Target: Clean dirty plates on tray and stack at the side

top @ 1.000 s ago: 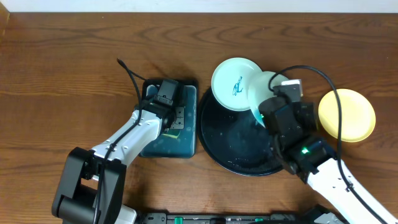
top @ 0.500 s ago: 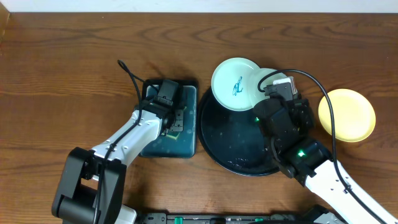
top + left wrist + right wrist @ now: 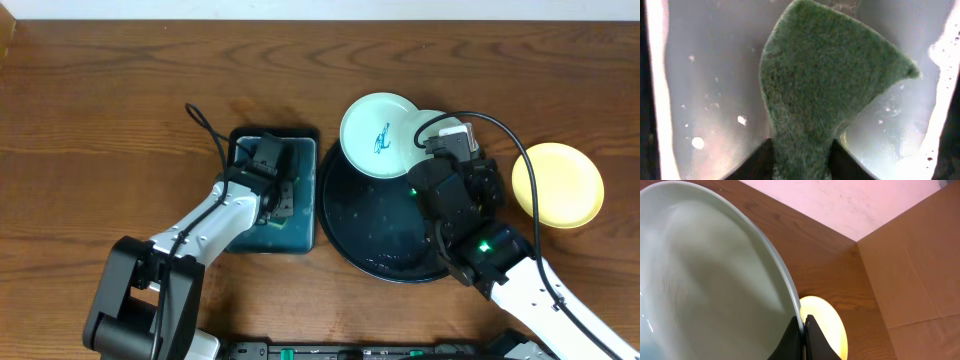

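On the left part of the wooden counter [image 3: 100,100] stood the small teal tray [image 3: 300,232]. The left jaws were down inside it, closed most of the way on the green sponge [image 3: 820,100], which was pinched at its lower end between the 2 dark fingers [image 3: 757,167]. Just right of it lay the black tray [image 3: 360,240]. The mint plate [image 3: 368,115], with a teal scribble [image 3: 381,138] on it, rested on the upper-left rim of the black tray and reached out over the counter. Beside it, the right jaws were fully closed on the edge of 1 pale plate [image 3: 715,280], held tilted above the upper right of the black tray. It seemed white, but the colour was hard to judge. The yellow plate [image 3: 558,185] lay flat on the counter, further to the right.
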Available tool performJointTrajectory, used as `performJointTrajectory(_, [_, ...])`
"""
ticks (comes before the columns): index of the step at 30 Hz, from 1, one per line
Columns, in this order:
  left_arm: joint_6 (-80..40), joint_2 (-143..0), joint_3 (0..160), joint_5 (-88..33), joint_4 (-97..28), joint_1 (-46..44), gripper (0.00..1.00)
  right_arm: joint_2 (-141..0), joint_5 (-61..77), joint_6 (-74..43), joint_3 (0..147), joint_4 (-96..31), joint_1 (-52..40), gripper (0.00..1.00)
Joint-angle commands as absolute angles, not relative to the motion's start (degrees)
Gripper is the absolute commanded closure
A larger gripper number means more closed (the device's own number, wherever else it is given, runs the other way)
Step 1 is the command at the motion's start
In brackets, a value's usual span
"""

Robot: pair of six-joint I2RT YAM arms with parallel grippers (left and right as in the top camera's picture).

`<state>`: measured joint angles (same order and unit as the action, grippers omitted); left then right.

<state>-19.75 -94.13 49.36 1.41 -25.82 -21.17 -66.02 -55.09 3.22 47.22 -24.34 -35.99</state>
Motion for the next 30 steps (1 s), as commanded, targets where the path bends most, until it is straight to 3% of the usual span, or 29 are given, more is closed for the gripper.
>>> performJointTrajectory(1, [-20.3,-94.4,46.5,1.5,-26.6,-21.0,0.77,-65.4,-56.7,3.3,48.8,-24.1,-36.5,0.99])
performJointTrajectory(4, [-20.5,-94.4,46.2,1.5,-26.5,-20.9,0.92,-65.4,-56.7,3.3,48.8,-24.1,-36.5,0.99])
performJointTrajectory(16, [-20.4,-91.8,48.3,1.7,-26.2,-20.9,0.93,-65.4,-56.8,3.3,48.8,-25.1,-36.5,0.99])
performJointTrajectory(17, [-20.4,-91.1,48.7,2.0,-26.2,-20.9,0.86,-65.4,-56.8,3.3,48.8,-25.1,-36.5,0.99])
performJointTrajectory(18, [-20.4,-90.5,49.0,2.1,-26.0,-20.9,0.67,-65.4,-56.8,3.3,48.8,-25.1,-36.5,0.99])
performJointTrajectory(20, [-20.4,-89.2,49.1,2.2,-24.7,-20.9,0.47,-65.4,-56.8,3.3,48.8,-25.1,-36.5,0.99])
performJointTrajectory(30, [-20.4,-89.5,49.1,2.0,-17.0,-20.9,0.46,-65.4,-56.7,3.3,48.8,-25.1,-36.5,0.99])
